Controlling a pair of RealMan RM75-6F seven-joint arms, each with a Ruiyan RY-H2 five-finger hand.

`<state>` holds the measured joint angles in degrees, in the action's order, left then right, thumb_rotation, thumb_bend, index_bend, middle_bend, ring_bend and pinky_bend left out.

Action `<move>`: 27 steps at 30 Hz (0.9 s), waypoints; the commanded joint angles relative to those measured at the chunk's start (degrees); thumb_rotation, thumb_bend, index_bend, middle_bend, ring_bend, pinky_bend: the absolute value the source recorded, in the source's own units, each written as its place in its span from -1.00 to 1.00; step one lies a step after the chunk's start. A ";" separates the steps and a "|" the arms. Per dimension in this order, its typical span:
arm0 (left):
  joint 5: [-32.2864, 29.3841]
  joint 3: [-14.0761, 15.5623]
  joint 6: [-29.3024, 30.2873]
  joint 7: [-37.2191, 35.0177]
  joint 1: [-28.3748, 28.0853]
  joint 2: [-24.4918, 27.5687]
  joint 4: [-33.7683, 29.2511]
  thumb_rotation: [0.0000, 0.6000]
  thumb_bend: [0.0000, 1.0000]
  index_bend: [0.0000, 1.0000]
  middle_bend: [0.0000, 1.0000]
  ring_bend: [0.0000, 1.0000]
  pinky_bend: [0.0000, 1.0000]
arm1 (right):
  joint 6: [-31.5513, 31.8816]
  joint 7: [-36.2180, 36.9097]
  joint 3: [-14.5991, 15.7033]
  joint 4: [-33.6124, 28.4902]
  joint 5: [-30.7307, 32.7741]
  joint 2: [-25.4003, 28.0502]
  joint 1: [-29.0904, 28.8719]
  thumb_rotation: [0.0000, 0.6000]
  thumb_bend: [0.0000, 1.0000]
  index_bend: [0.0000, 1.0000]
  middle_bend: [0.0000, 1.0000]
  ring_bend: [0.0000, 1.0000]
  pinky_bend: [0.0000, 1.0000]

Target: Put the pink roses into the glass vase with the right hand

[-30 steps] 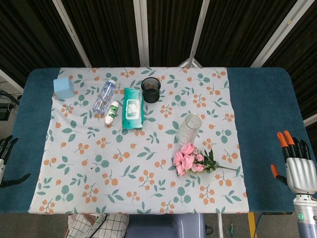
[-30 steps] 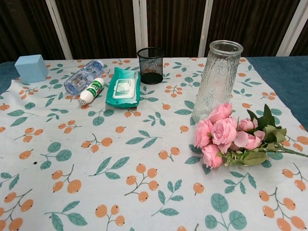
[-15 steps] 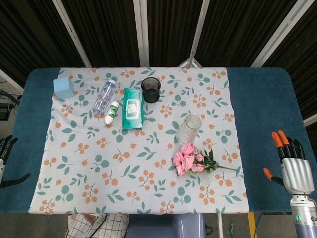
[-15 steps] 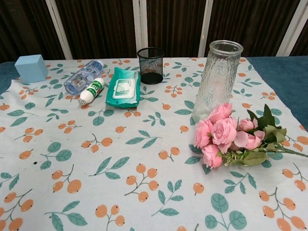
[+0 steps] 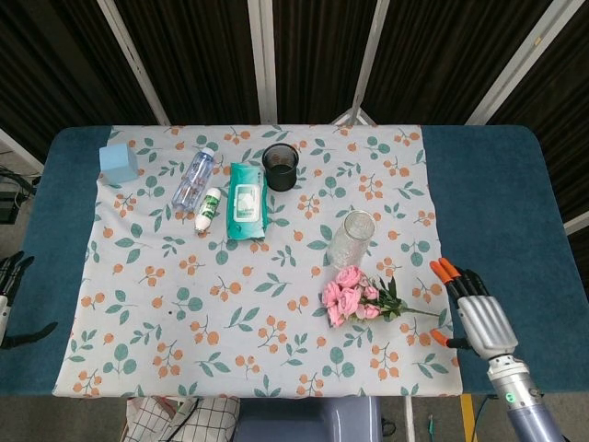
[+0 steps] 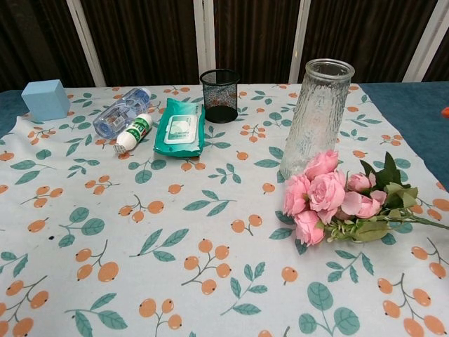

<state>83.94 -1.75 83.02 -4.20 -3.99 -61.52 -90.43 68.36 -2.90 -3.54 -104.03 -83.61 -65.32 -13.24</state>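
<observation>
The bunch of pink roses (image 5: 350, 295) (image 6: 326, 200) lies flat on the floral cloth, blooms to the left and its thin stem pointing right. The glass vase (image 5: 351, 238) (image 6: 315, 116) stands upright just behind it. My right hand (image 5: 474, 308) hovers open to the right of the stem's end, orange-tipped fingers spread, holding nothing; one orange fingertip (image 6: 445, 111) peeks in at the chest view's right edge. My left hand (image 5: 11, 295) sits at the far left table edge, mostly out of frame.
A black mesh cup (image 5: 281, 167), a green wipes pack (image 5: 247, 200), a water bottle (image 5: 192, 179), a small white bottle (image 5: 208, 209) and a blue cube (image 5: 119, 164) lie along the back of the table (image 5: 488, 184).
My right hand has moved left from the table's right edge toward the rose stem. The roses, the vase and the left hand have not moved.
</observation>
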 commanded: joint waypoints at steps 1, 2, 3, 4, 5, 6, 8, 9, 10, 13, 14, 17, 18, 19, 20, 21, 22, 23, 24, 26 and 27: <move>0.00 0.01 -0.09 -0.08 -0.04 0.03 0.01 1.00 -1.00 -1.00 -1.00 -1.00 -1.00 | -3.14 -1.39 -0.83 -0.71 2.17 -3.10 -2.71 1.00 -0.55 -1.00 -0.96 -1.00 -1.00; -0.02 -0.01 -0.13 -0.24 -0.06 0.07 0.03 1.00 -1.00 -1.00 -1.00 -1.00 -1.00 | -3.86 -2.02 -1.09 -0.56 2.64 -4.35 -3.42 1.00 -0.55 -1.00 -0.95 -1.00 -1.00; -0.04 -0.03 -0.15 -0.36 -0.08 0.10 0.05 1.00 -1.00 -1.00 -1.00 -1.00 -1.00 | -4.44 -2.58 -1.19 -0.40 2.99 -5.18 -3.92 1.00 -0.55 -1.00 -0.94 -1.00 -1.00; -0.06 -0.04 -0.19 -0.50 -0.09 0.14 0.08 1.00 -1.00 -1.00 -1.00 -1.00 -1.00 | -5.16 -3.16 -1.30 -0.25 3.51 -6.07 -4.46 1.00 -0.55 -1.00 -0.94 -1.00 -1.00; -0.07 -0.04 -0.23 -0.63 -0.10 0.17 0.12 1.00 -1.00 -1.00 -1.00 -1.00 -1.00 | -5.79 -3.81 -1.45 -0.04 4.24 -6.92 -4.93 1.00 -0.55 -1.00 -0.94 -1.00 -1.00; -0.10 -0.04 -0.30 -0.77 -0.12 0.21 0.15 1.00 -1.00 -1.00 -1.00 -1.00 -1.00 | -6.41 -4.49 -1.60 0.19 5.09 -7.76 -5.37 1.00 -0.55 -1.00 -0.94 -1.00 -1.00; -0.12 0.01 -0.48 -1.13 -0.15 0.31 0.21 1.00 -1.00 -1.00 -1.00 -1.00 -1.00 | -7.79 -6.00 -1.90 0.81 7.07 -9.75 -6.40 1.00 -0.55 -1.00 -0.92 -0.99 -1.00; -0.15 0.05 -0.56 -1.28 -0.14 0.36 0.23 1.00 -1.00 -1.00 -1.00 -1.00 -1.00 | -8.24 -6.56 -1.99 1.11 7.69 -10.50 -6.79 1.00 -0.55 -1.00 -0.90 -0.98 -1.00; -0.19 0.11 -0.68 -1.47 -0.13 0.40 0.22 1.00 -1.00 -1.00 -1.00 -1.00 -1.00 | -8.62 -7.17 -2.05 1.53 8.16 -11.31 -7.19 1.00 -0.55 -1.00 -0.87 -0.96 -1.00; -0.14 0.20 -0.97 -2.00 -0.20 0.59 0.27 1.00 -1.00 -1.00 -1.00 -1.00 -1.00 | -9.21 -8.90 -2.36 3.26 9.35 -13.58 -8.19 1.00 -0.55 -0.95 -0.79 -0.89 -1.00; -0.09 0.22 -1.04 -2.25 -0.23 0.67 0.30 1.00 -1.00 -1.00 -1.00 -1.00 -1.00 | -9.39 -9.30 -2.60 4.00 10.01 -14.61 -8.59 1.00 -0.55 -0.93 -0.77 -0.87 -1.00; 0.00 0.28 -1.18 -2.71 -0.28 0.79 0.40 1.00 -1.00 -1.00 -1.00 -1.00 -1.00 | -9.83 -9.85 -3.09 5.67 11.20 -16.50 -9.41 1.00 -0.55 -0.84 -0.68 -0.80 -0.96; 0.03 0.29 -1.22 -2.88 -0.29 0.83 0.42 1.00 -1.00 -1.00 -1.00 -1.00 -1.00 | -9.91 -9.97 -3.27 6.25 11.49 -17.11 -9.67 1.00 -0.55 -0.83 -0.66 -0.78 -0.95; 0.07 0.30 -1.24 -3.01 -0.31 0.87 0.44 1.00 -1.00 -1.00 -1.00 -1.00 -1.00 | -9.95 -10.05 -3.42 6.85 11.70 -17.73 -9.91 1.00 -0.55 -0.82 -0.65 -0.77 -0.95; 0.12 0.32 -1.27 -3.12 -0.33 0.91 0.47 1.00 -1.00 -1.00 -1.00 -1.00 -1.00 | -10.02 -10.02 -3.63 7.66 11.92 -18.59 -10.26 1.00 -0.55 -0.82 -0.65 -0.77 -0.95; 0.17 0.35 -1.30 -3.18 -0.34 0.92 0.48 1.00 -1.00 -1.00 -1.00 -1.00 -1.00 | -10.10 -10.01 -3.75 8.19 12.04 -19.12 -10.51 1.00 -0.55 -0.82 -0.65 -0.76 -0.95; 0.21 0.39 -1.38 -3.26 -0.37 0.95 0.47 1.00 -1.00 -1.00 -1.00 -1.00 -1.00 | -10.22 -10.07 -3.84 8.76 12.15 -19.66 -10.78 1.00 -0.55 -0.82 -0.64 -0.75 -0.95; 0.21 0.42 -1.45 -3.31 -0.39 0.97 0.46 1.00 -1.00 -1.00 -1.00 -1.00 -1.00 | -10.33 -10.14 -3.90 9.30 12.27 -20.17 -11.02 1.00 -0.55 -0.81 -0.63 -0.74 -0.95; 0.19 0.42 -1.50 -3.35 -0.40 0.98 0.46 1.00 -1.00 -1.00 -1.00 -1.00 -1.00 | -10.46 -10.25 -3.92 9.83 12.39 -20.65 -11.24 1.00 -0.55 -0.79 -0.62 -0.72 -0.94; 0.12 0.42 -1.63 -3.48 -0.45 1.01 0.43 1.00 -1.00 -1.00 -1.00 -1.00 -1.00 | -10.65 -10.51 -3.91 11.14 12.55 -21.77 -11.74 1.00 -0.55 -0.71 -0.56 -0.66 -0.89; 0.10 0.42 -1.66 -3.50 -0.46 1.03 0.41 1.00 -1.00 -1.00 -1.00 -1.00 -1.00 | -10.60 -10.57 -3.91 11.72 12.52 -22.23 -11.89 1.00 -0.55 -0.64 -0.51 -0.59 -0.85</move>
<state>84.04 -1.33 81.37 -7.70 -4.45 -60.50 -90.02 57.86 -13.27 -7.39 -93.07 -71.21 -86.86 -24.74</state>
